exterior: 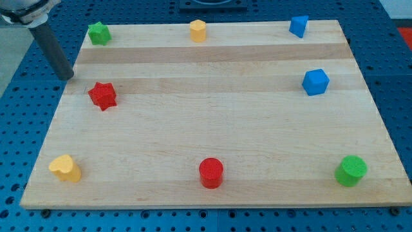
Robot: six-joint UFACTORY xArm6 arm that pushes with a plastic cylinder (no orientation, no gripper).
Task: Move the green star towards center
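The green star (pixel 98 33) sits at the top left corner of the wooden board (pixel 212 122). My rod comes down from the view's top left, and my tip (pixel 67 77) is at the board's left edge, below and left of the green star and above and left of the red star (pixel 102 95). The tip touches no block.
A yellow hexagon block (pixel 197 29) is at top middle. A blue block (pixel 298 26) is at top right and a blue cube (pixel 315 82) below it. A yellow heart (pixel 65 167), a red cylinder (pixel 210 172) and a green cylinder (pixel 351 170) line the bottom.
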